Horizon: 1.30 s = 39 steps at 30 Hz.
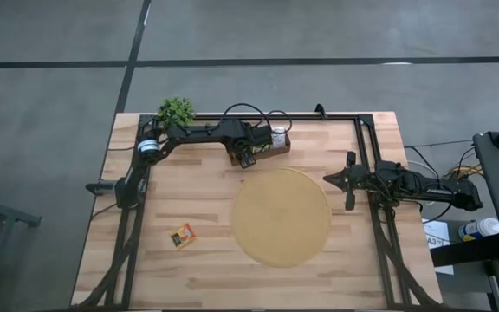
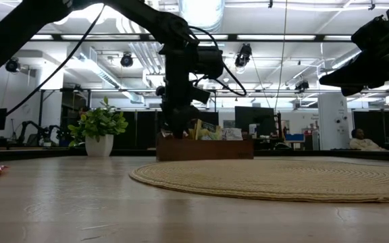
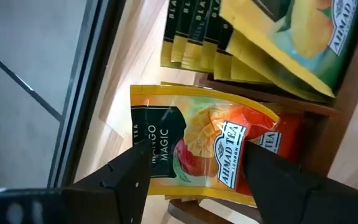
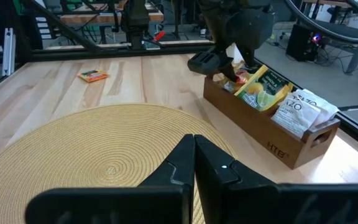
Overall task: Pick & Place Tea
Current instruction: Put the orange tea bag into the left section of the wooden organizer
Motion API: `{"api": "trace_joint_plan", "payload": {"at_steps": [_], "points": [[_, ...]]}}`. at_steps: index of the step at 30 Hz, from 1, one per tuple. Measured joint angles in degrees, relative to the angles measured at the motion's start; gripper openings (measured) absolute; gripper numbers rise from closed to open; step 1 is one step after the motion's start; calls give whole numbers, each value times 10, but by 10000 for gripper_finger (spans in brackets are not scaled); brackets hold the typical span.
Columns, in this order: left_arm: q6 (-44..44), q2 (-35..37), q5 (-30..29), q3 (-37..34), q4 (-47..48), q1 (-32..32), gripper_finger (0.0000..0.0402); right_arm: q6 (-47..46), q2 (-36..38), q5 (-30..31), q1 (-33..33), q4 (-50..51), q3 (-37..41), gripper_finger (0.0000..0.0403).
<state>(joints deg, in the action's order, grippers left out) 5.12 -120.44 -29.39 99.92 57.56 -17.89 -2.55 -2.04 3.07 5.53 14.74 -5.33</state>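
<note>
Left wrist view: left gripper (image 3: 194, 180) fingers spread around an orange-yellow paper tea sachet (image 3: 204, 146) in the brown wooden tray (image 4: 272, 140) at the bench's far side. Neighbouring sachets could be snagged on closing. Right gripper (image 4: 194, 163), fingers pressed together, is parked right of the round woven mat (image 1: 281, 217).

Overhead straight down, low view level across table, wrist cameras close (both see tray (image 4: 272, 134))
</note>
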Motion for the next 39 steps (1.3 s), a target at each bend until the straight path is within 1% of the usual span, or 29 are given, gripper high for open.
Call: {"api": "trace_joint_plan", "payload": {"at_steps": [3,6,8,9,13,16,21,27,34,39], "points": [[-6,0,10,0,1,2,241,0,0,0,0,0,0,9],[-10,5,59,1,21,2,241,0,0,0,0,0,0,9],[-5,5,76,11,46,3,241,0,0,0,0,0,0,9],[-4,5,72,15,56,3,241,0,0,0,0,0,0,9],[-13,6,8,17,71,3,241,0,0,0,0,0,0,9],[-24,6,-4,28,90,2,241,0,0,0,0,0,0,9],[-22,6,6,46,82,3,241,0,0,0,0,0,0,9],[-17,5,53,47,37,-1,241,0,0,0,0,0,0,9],[-16,-17,59,33,30,-4,241,0,0,0,0,0,0,9],[-18,-33,51,12,1,-5,241,0,0,0,0,0,0,9]]}}
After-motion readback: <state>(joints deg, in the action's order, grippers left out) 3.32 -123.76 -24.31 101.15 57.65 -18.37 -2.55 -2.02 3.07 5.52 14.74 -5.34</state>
